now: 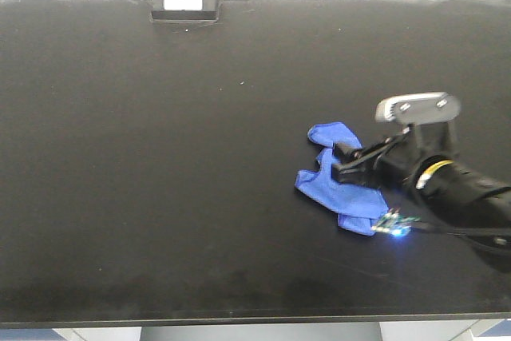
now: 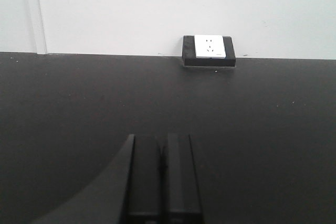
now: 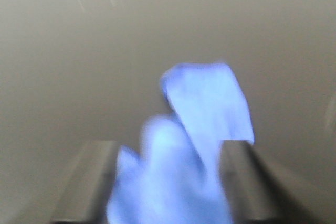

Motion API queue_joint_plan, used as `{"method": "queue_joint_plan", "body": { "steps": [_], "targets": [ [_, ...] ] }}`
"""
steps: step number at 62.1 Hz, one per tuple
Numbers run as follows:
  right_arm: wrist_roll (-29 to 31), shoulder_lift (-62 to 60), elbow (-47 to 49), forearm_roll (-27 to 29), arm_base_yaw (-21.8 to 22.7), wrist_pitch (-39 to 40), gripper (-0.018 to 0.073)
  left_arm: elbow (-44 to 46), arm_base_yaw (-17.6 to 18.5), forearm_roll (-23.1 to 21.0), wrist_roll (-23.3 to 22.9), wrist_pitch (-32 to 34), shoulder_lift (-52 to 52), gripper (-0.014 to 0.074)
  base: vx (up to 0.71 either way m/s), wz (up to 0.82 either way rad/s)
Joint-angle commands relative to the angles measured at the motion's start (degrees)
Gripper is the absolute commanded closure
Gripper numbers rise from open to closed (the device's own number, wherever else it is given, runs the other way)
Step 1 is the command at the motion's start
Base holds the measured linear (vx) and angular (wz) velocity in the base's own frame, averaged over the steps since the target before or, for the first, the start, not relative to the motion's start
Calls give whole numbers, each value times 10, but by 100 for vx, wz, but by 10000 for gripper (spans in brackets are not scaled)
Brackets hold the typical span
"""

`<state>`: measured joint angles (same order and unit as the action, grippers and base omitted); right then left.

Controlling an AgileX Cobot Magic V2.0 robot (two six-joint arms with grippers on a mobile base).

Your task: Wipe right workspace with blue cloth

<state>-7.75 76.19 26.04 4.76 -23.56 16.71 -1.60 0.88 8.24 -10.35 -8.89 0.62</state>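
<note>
Right fingers (image 1: 345, 159) are open in the air above the cloth (image 1: 339, 189) at right of frame, bunched below them on the bench (image 1: 160, 157); left fingers (image 2: 160, 182) sit pressed together, far off.

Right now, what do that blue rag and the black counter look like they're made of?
The blue cloth looks like soft fabric, perhaps microfibre: it lies crumpled in loose folds and wrinkles. The right workspace looks like a hard, matte black benchtop, maybe laminate or resin: flat, with only a dull sheen and faint specks. Its exact material can't be told.
</note>
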Motion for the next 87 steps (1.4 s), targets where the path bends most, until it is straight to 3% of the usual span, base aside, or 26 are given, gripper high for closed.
{"method": "queue_joint_plan", "body": {
  "steps": [1,19,41,49,62,69,78,87],
  "targets": [
    [2,-79,13,-21,0,29,37,-18,-3,1,-5,46,9,602,0,0],
    [2,-263,13,-18,0,-86,49,-18,-3,1,-5,46,9,602,0,0],
    [2,-330,13,-18,0,-88,51,-18,-3,1,-5,46,9,602,0,0],
    [21,-356,-4,-23,7,-88,104,-18,-3,1,-5,46,9,602,0,0],
    [62,-466,-74,-38,129,-101,349,-18,-3,1,-5,46,9,602,0,0],
    [62,-555,-121,-63,201,-114,552,-18,-3,1,-5,46,9,602,0,0],
    [62,-657,-172,-108,261,-183,570,-18,-3,1,-5,46,9,602,0,0],
    [60,-740,-237,-101,268,-197,570,-18,-3,1,-5,46,9,602,0,0]
  ]
}}
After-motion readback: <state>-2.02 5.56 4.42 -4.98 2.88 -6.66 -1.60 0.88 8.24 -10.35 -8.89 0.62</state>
